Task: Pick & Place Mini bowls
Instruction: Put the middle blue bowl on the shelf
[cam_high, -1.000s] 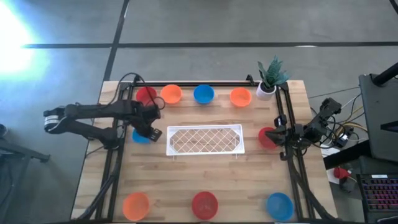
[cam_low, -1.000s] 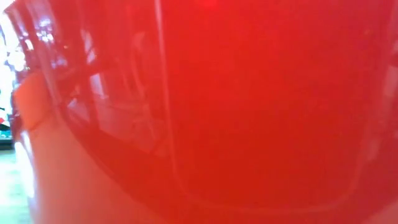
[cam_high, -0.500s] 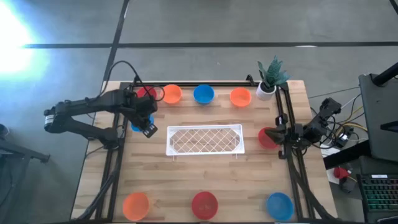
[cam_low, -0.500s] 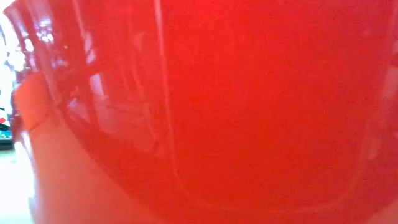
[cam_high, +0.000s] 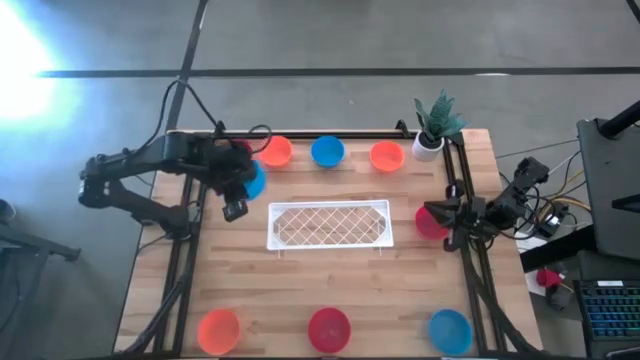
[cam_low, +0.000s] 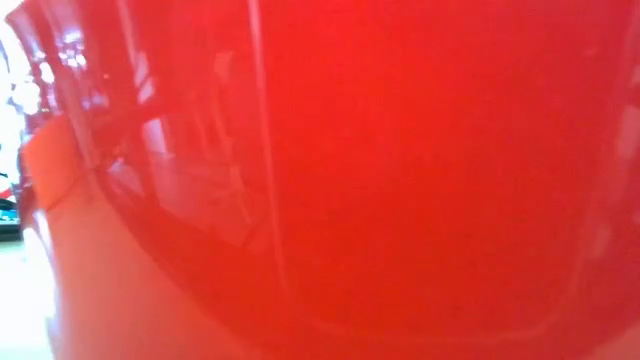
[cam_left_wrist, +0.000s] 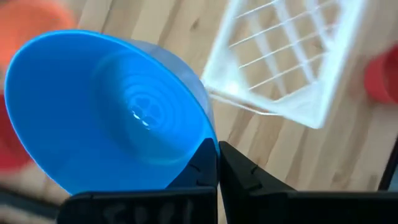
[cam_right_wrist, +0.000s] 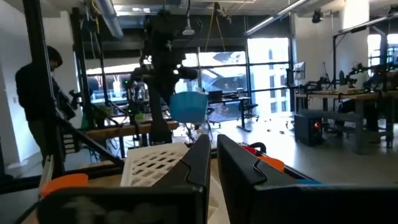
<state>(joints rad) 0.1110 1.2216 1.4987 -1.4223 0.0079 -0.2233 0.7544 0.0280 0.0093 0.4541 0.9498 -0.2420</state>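
Observation:
My left gripper hangs above the table's far left, left of the white lattice tray, shut on a blue mini bowl; the same bowl shows in the right wrist view. In the far row stand a red bowl, partly hidden by the arm, an orange, a blue and another orange. My right gripper waits shut at the right edge, over a red bowl. It does not touch that bowl. My left gripper pinches the blue bowl's rim between its two fingers, one finger on the inner side and the other outside. The fingers come steeply from above. The bowl hangs tilted below them, clear of the table.
Along the near edge sit an orange bowl, a red one and a blue one. A potted plant stands at the far right corner. The red wall of a bowl fills the low view. A person stands beyond the table.
My left gripper has risen and gone toward the far edge with the blue bowl, rolling its wrist. The bowl has left the table beside the tray's left end and now hangs tilted in the air.

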